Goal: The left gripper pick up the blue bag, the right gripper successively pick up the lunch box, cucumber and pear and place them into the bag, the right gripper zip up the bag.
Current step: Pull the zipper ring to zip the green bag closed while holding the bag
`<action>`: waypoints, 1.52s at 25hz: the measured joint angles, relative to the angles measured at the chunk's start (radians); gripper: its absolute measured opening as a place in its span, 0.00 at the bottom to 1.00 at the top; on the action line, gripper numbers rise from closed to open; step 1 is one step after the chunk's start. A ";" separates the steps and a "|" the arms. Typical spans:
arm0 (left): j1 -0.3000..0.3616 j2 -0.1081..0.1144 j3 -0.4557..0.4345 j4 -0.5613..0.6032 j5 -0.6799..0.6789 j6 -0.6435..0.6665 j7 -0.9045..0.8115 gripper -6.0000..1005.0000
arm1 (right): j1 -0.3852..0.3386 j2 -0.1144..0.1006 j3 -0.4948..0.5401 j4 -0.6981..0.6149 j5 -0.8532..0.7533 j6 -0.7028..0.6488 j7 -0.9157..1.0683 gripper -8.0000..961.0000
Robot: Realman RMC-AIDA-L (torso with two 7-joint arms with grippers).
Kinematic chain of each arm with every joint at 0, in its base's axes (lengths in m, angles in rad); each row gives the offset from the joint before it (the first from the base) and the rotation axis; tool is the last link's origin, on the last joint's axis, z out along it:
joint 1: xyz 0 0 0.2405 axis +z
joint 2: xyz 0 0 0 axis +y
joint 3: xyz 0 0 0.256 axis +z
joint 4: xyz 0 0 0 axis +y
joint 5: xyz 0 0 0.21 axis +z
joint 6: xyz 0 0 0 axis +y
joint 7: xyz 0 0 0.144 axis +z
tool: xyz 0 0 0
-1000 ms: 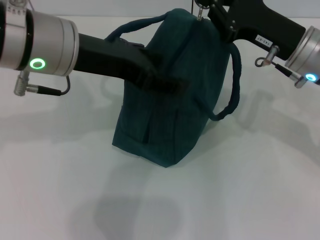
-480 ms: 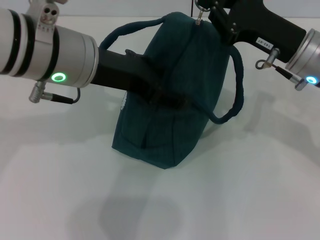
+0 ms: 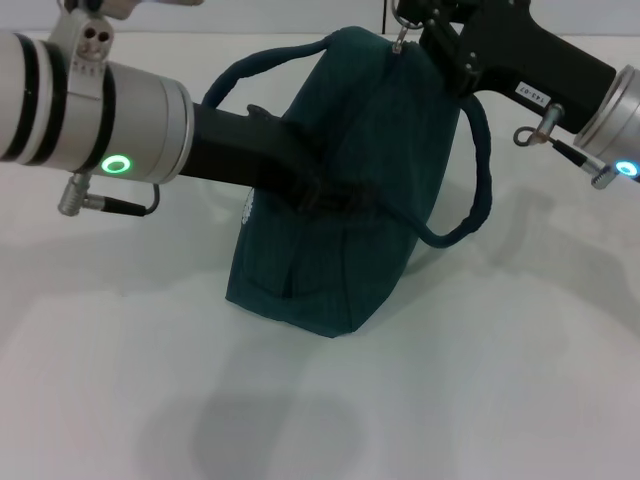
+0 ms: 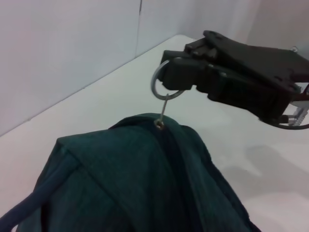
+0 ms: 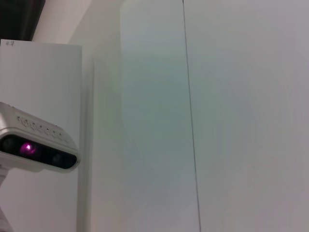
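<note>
The blue bag stands on the white table, leaning a little, with its top zipper seam closed as far as it shows. My left gripper is pressed against the bag's side, still mostly open. At the bag's top corner, my right gripper is shut on the metal zipper pull ring; in the left wrist view the right gripper hangs just above the bag. The lunch box, cucumber and pear are out of view.
One bag handle arches over the left arm, and the other handle droops off the bag's right side. The white table extends in front. The right wrist view shows a white wall and a camera unit.
The left arm has moved down a little. The right arm shifted slightly right while keeping hold of the zipper pull. The bag barely moved.
</note>
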 joint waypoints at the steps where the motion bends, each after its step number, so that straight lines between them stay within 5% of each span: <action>1: 0.003 0.000 0.000 0.000 0.000 -0.001 0.000 0.72 | -0.001 0.000 0.000 0.000 0.000 -0.001 0.000 0.08; 13: 0.001 0.000 -0.007 -0.022 0.008 -0.008 -0.005 0.53 | -0.013 0.000 0.001 0.000 0.002 -0.003 0.000 0.08; 24: -0.004 0.003 -0.025 -0.025 0.061 -0.039 0.000 0.25 | -0.013 0.000 0.005 0.000 0.010 -0.006 -0.003 0.09; 38: 0.001 0.001 -0.037 -0.017 0.053 -0.054 0.056 0.05 | -0.038 -0.003 0.117 0.056 0.026 -0.041 0.126 0.10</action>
